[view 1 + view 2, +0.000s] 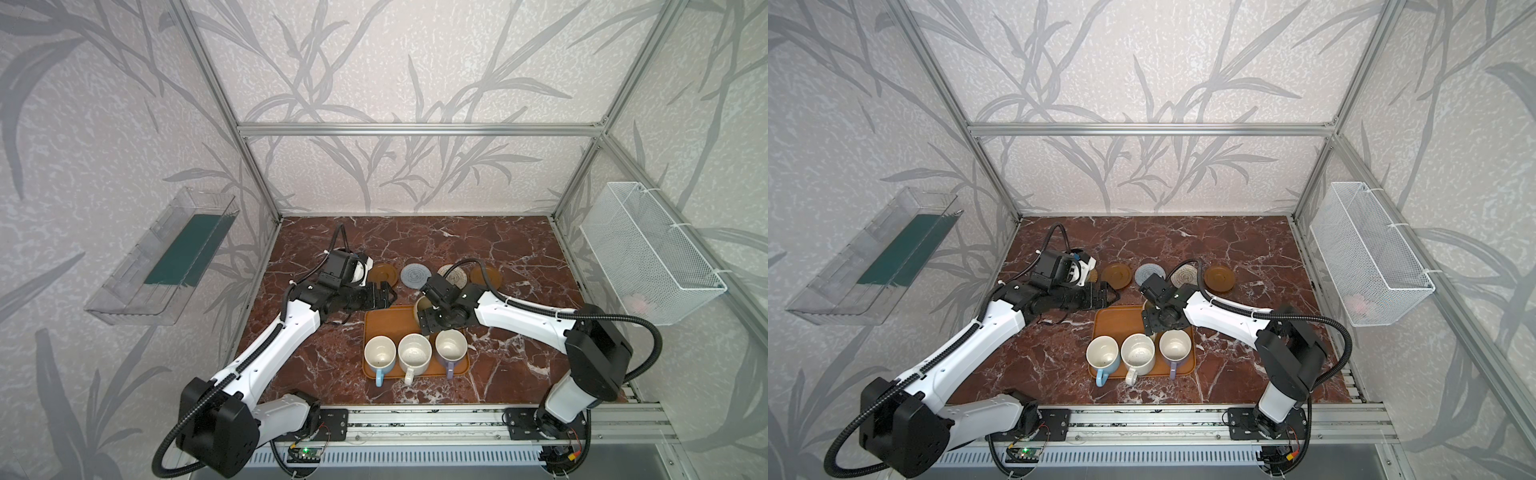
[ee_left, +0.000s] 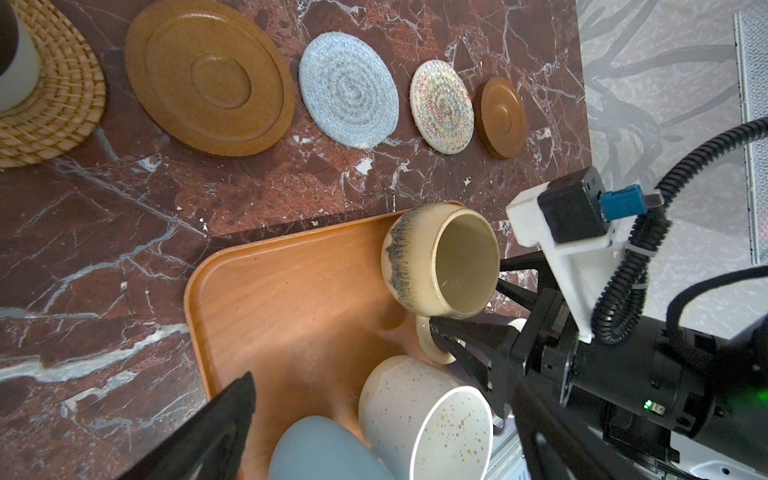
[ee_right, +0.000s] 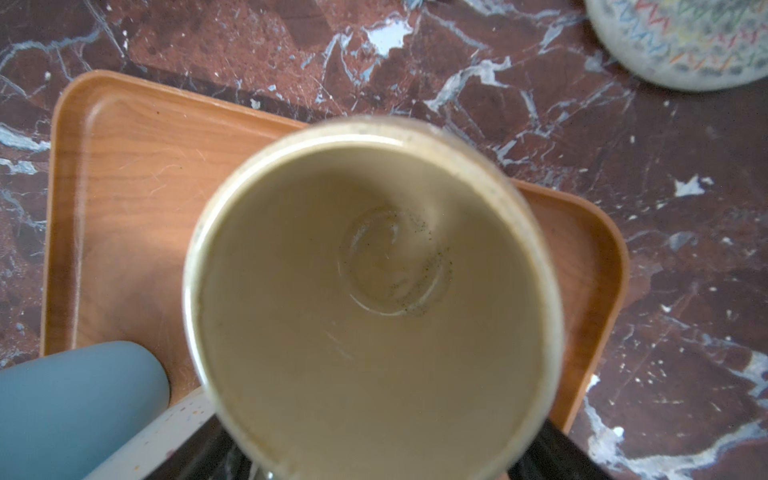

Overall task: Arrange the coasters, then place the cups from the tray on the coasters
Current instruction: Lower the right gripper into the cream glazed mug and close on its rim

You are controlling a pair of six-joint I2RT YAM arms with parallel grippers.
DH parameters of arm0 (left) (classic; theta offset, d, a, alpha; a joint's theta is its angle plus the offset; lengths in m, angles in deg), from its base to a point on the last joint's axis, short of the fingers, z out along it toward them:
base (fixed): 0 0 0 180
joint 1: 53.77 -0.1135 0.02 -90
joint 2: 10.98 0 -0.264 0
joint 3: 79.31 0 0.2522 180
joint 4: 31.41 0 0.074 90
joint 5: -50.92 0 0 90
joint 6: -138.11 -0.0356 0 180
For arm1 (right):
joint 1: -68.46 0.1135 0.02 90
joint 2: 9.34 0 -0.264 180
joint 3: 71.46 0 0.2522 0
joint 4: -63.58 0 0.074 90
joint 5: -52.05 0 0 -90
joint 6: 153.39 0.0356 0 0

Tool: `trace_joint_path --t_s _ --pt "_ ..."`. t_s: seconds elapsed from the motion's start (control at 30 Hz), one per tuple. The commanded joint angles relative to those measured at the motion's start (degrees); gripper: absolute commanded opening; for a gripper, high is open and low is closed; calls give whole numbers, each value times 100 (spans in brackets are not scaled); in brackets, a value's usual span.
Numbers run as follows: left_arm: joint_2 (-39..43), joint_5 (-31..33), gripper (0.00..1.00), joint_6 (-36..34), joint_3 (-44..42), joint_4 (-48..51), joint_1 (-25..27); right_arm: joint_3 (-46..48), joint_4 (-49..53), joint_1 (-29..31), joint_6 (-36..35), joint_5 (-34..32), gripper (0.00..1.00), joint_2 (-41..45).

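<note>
At the back of the worktop (image 1: 519,249): five coasters in one row, none touching; in order, rattan coaster (image 2: 54,104), brown coaster (image 1: 381,273), blue-grey coaster (image 1: 414,275), cream rope coaster (image 2: 442,108), second brown coaster (image 1: 485,276)
Rattan coaster: a fifth cup (image 2: 16,62) stands on it, cut off by the edge of the left wrist view; in both top views the left wrist camera hides most of it
Tray (image 1: 390,328): on the near side of the coaster row, apart from it; four cups on it
Front of tray: light blue cup (image 1: 379,353), speckled white cup (image 1: 414,353), lavender cup (image 1: 451,345); side by side, upright; handles reach over the tray's near edge
Cream-yellow cup (image 2: 440,262): at the tray's back right corner; mouth open toward the right wrist camera; handle on the side of the speckled white cup
Right claw (image 2: 467,296): down at the cream-yellow cup; jaws apart, one finger (image 2: 465,338) over the handle, the other just beside the rim; whether they touch the cup cannot be told
Left claw (image 1: 385,291): jaws wide apart, nothing between them; above the worktop, between the brown coaster and the tray's back left corner
</note>
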State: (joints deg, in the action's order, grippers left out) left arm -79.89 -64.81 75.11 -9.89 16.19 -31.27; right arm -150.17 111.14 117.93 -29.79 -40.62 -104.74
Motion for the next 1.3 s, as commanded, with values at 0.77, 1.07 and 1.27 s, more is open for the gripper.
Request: trace_joint_path --t_s 0.77,1.07,1.27 --pt "-228 -346 98 355 103 -273 8 -79 -173 89 -238 -21 59 -112" --pt "-252 -333 98 390 104 -282 6 -70 -222 88 -245 -21 48 -137" --pt "-242 -326 98 387 88 -281 9 -62 -302 97 -267 -23 40 -120"
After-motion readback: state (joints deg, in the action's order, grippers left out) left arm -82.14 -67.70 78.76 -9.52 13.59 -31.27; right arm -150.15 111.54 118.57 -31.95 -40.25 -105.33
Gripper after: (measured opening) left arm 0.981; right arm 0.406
